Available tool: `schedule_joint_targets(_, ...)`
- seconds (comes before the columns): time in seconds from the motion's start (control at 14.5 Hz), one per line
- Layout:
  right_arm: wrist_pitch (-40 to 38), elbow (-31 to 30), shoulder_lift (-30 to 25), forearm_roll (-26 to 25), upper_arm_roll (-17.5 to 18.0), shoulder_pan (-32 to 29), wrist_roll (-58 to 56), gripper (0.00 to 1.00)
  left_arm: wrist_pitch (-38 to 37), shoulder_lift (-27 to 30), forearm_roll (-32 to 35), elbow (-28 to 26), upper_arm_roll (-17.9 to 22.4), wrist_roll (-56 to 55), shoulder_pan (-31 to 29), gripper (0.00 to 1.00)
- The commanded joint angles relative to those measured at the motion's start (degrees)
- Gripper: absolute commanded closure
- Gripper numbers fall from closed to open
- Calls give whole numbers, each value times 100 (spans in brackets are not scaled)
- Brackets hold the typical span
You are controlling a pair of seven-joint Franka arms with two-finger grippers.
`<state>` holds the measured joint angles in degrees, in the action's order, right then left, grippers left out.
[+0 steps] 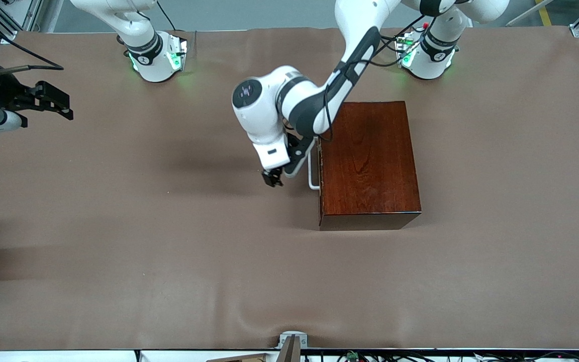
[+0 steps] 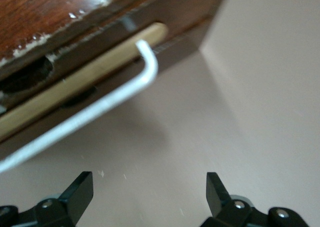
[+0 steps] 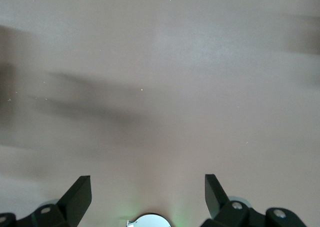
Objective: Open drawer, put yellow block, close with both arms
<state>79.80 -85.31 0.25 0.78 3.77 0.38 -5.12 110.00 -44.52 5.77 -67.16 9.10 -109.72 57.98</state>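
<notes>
1. No brand, label or writing can be read on anything; a round dark cap on the left arm's elbow carries a small mark too small to make out.
2. There is one dark reddish-brown wooden box [image 1: 368, 163] standing on the brown worktop [image 1: 169, 261], toward the left arm's end.
3. There is one drawer [image 2: 75, 89], sitting in the box with only a thin pale wood edge showing, so it is shut or very nearly shut.
4. It has one white bar handle [image 1: 312, 173], standing out from the box face that looks toward the right arm's end of the worktop.
5. There are two white arms, each with a green-lit base.
6. The left gripper [image 1: 272, 178] hangs low just beside the handle, over bare worktop, its fingers [image 2: 80, 189] spread wide and holding nothing.
7. The right gripper [image 1: 53, 103] waits above the worktop's edge at the right arm's end, its fingers [image 3: 80, 194] also wide apart and empty.
8. The yellow block shows in none of the three views.
</notes>
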Motion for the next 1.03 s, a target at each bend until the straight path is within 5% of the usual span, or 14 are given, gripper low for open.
schedule_joint_targets(0.0, 80, -188, -183, -69, 54, -108, -120, 0, -14, 854, 179, -148, -75, 877, -58, 0)
schedule_joint_targets(0.28, 80, -188, -183, -52, 63, -196, -138, 0, -119, 2163, 170, -700, -57, 2434, -461, 0)
schedule_joint_targets(0.69, 71, -197, -183, -8, 54, -372, -437, 0, -180, 4466, -75, -2475, -75, 5262, -1769, 0)
schedule_joint_targets(0.96, 18, -205, -192, 1, 54, -372, -393, 0, -821, 4750, -550, -2521, -75, 7469, -3097, 0)
